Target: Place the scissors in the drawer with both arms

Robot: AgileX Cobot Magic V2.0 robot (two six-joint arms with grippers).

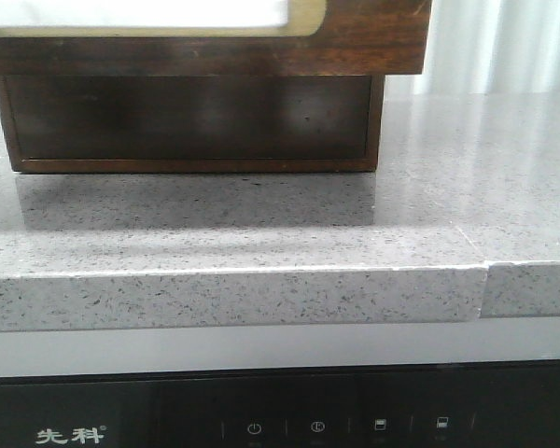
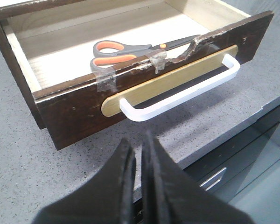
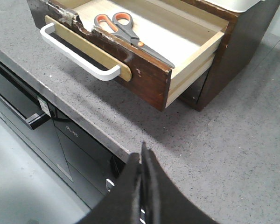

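Left gripper (image 2: 139,154) and right gripper (image 3: 143,163) closed and empty, short of the open drawer (image 2: 79,105) with scissors (image 2: 130,51) inside; placing apparently done, next probably pushing the white handle (image 2: 177,95) to shut it.

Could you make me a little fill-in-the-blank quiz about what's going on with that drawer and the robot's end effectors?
1. The scissors lie ___ the drawer.
2. The drawer is pulled ___.
3. The drawer's handle is coloured ___.
4. The left end effector and the right end effector are both ___, holding nothing.

Missing words: inside; open; white; shut
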